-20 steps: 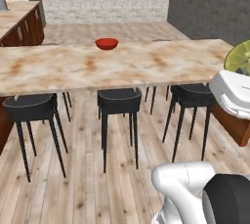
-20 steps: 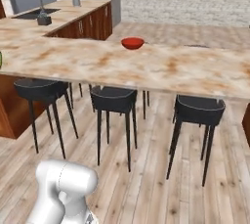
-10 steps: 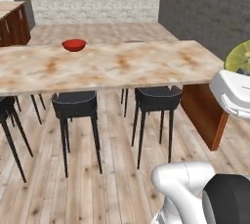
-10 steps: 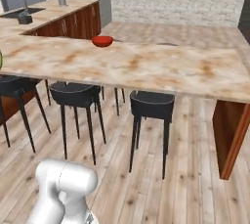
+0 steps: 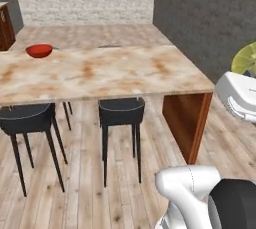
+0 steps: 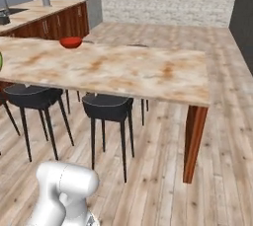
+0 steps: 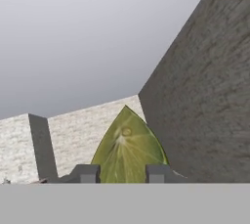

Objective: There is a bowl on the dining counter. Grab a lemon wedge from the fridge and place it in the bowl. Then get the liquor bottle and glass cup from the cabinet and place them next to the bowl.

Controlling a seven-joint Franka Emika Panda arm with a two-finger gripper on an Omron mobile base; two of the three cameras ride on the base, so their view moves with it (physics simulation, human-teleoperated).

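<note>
With the lemon wedge (image 7: 128,149) pinched between the narrowed fingers of the tool (image 7: 124,173) and the red bowl (image 5: 39,50) set far off on the tabletop (image 5: 100,70), the slippery wedge could be dropped during the carry.

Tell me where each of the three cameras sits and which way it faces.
Left base view: behind the arm's left, facing the counter and red bowl; white arm lower right, lemon wedge at right edge.
Right base view: behind the arm's right, same counter, bowl and stools; arm lower left.
Hand view: on the hand, tilted up toward wall and ceiling; the claw shut on the wedge.
Both base views share counter, bowl, stools.
</note>
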